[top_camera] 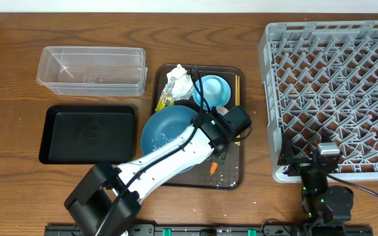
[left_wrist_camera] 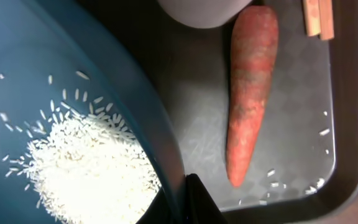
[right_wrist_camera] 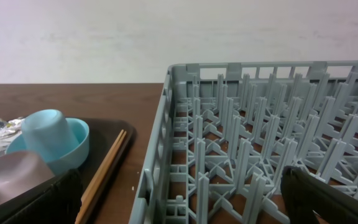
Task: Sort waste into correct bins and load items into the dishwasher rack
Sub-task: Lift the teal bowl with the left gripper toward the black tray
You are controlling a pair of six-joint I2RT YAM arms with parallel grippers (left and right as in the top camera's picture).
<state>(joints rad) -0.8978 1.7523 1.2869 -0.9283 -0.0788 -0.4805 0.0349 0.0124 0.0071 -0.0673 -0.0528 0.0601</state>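
Left gripper (left_wrist_camera: 188,200): only dark fingertips show, at the near edge of the wrist view, set against the right rim of the large dark-blue bowl (left_wrist_camera: 55,74). They clamp that rim. Loose white rice (left_wrist_camera: 86,168) is heaped inside the bowl just beside the fingertips. A few grains lie scattered on the brown serving tray (left_wrist_camera: 347,124).

The orange carrot (left_wrist_camera: 250,93) lies flat on that tray, just right of the bowl and apart from it. Its thick end is by the small white cup (left_wrist_camera: 197,11) and its thin end points near. The wooden chopsticks (left_wrist_camera: 319,15) lie right of the cup.

Right gripper (right_wrist_camera: 179,208): the fingers stand wide apart and hold nothing, at the near edge of the grey dishwasher rack (right_wrist_camera: 260,124), which sits right of the serving tray.

At the far end of the serving tray:
- The small light-blue bowl (top_camera: 212,88) sits here.
- The crumpled wrapper (top_camera: 179,82) is to its left.
- The yellow-green packet (top_camera: 165,101) is just near of the wrapper.

Left of the serving tray, the clear tub (top_camera: 90,69) stands far and the black tray (top_camera: 89,134) near.
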